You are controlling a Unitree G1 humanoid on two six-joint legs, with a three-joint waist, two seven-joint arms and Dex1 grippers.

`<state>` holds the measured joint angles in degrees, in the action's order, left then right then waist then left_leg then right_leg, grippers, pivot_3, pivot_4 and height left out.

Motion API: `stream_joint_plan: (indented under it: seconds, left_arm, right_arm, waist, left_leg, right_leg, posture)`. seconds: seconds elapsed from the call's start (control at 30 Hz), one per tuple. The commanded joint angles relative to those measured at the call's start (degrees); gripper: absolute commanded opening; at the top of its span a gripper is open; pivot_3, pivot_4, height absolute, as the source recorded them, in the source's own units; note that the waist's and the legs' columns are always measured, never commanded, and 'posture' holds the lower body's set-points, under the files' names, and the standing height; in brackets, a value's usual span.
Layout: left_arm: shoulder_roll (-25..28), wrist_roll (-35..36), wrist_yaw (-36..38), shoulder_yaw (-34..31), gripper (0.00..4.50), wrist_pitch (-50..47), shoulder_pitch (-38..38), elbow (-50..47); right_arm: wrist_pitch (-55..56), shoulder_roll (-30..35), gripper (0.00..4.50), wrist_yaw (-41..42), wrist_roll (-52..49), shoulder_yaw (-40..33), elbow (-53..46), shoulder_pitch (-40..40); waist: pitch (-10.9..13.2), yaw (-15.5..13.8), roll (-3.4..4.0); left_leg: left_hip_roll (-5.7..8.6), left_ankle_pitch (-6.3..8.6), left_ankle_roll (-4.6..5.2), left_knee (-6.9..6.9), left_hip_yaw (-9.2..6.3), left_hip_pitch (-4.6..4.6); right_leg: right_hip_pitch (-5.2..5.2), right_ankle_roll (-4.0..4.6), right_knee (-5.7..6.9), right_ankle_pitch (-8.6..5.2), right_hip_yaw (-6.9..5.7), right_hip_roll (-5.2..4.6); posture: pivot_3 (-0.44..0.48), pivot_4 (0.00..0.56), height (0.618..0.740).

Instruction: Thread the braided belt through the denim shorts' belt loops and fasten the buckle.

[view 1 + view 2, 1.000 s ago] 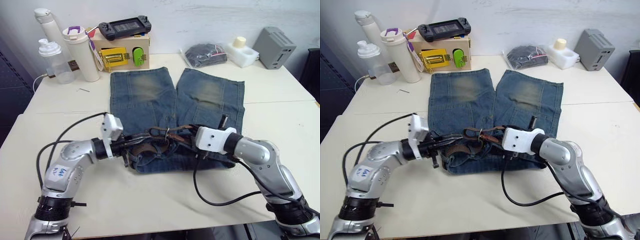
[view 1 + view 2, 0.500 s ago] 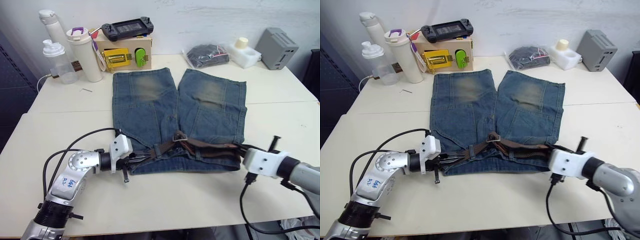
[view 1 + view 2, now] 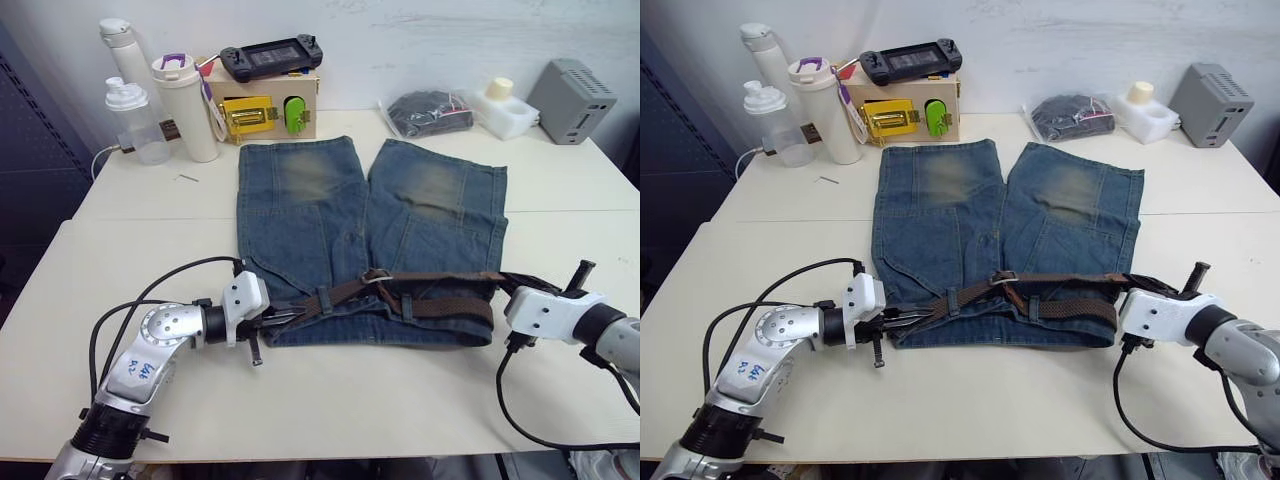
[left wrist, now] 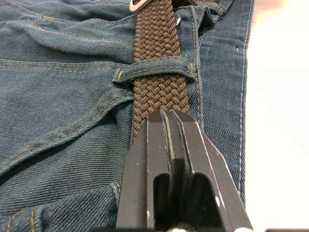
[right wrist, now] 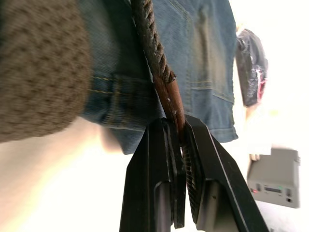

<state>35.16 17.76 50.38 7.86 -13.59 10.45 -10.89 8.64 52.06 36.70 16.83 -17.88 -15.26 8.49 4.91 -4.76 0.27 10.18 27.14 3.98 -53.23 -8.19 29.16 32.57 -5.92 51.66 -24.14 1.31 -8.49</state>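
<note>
One belt (image 3: 440, 306) lay along the waistband of one pair of shorts (image 3: 365, 235) on the table (image 3: 330, 400). Left gripper (image 4: 166, 118) was closed at the waistband's left side and right gripper (image 5: 177, 133) clamped a belt end; one buckle (image 3: 378, 276) sat mid-waist.

Faded blue denim shorts (image 3: 365, 230) lie flat on a white table (image 3: 150, 215), waistband nearest the robot. A dark-brown braided belt (image 3: 440, 305) runs along the waistband under a belt loop (image 4: 157, 67), its silver buckle (image 3: 377, 276) near the middle.
</note>
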Motion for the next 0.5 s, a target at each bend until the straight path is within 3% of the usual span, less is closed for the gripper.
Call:
stream_joint_plan:
  seconds: [0.03, 0.2, 0.33, 0.5]
  left_arm:
    - [1.8, -3.0, -0.3, 0.1, 0.05, -1.1, -2.5, 2.4]
    - [2.5, -2.8, -0.8, -1.4, 0.05, -0.6, -3.2, 3.3]
    - [3.8, -3.3, -0.8, -2.8, 0.05, 0.8, -4.1, 5.0]
    - [3.5, -2.7, -1.1, -2.6, 0.05, 0.4, -4.8, 3.6]
  right_arm:
    - [0.3, 1.3, 0.00, 0.2, 1.1, -0.1, -1.1, 0.8]
    - [4.2, 0.7, 0.00, 2.3, 1.1, 5.1, -6.5, 5.0]
    - [7.8, 1.7, 0.00, -0.9, 6.7, 4.8, 0.3, 11.6]
    - [5.0, -0.5, 0.00, -4.4, 7.0, 5.2, 3.0, 10.5]
  waist:
    - [0.0, 0.0, 0.00]
    - [0.0, 0.3, 0.00]
    - [0.0, 0.2, 0.00]
    - [-0.2, 0.1, -0.14]
  left_leg:
    - [0.00, 0.00, 0.00, 0.00, 0.01, 0.00]
    - [-0.01, 0.00, -0.01, 0.04, 0.16, 0.00]
    - [-0.01, 0.02, -0.03, 0.05, 0.28, -0.01]
    - [-0.01, 0.03, -0.05, 0.04, 0.43, -0.07]
  right_leg:
    - [0.00, 0.00, 0.00, 0.00, 0.04, 0.02]
    - [0.05, -0.09, 0.00, -0.16, 0.27, 0.05]
    - [0.05, -0.43, 0.00, -0.41, 0.49, 0.05]
    - [0.03, -0.42, 0.03, -0.44, 0.57, 0.05]
  posture:
    - [0.000, 0.150, 0.646]
    - [0.000, 0.150, 0.646]
    - [0.000, 0.150, 0.646]
    - [0.000, 0.150, 0.646]
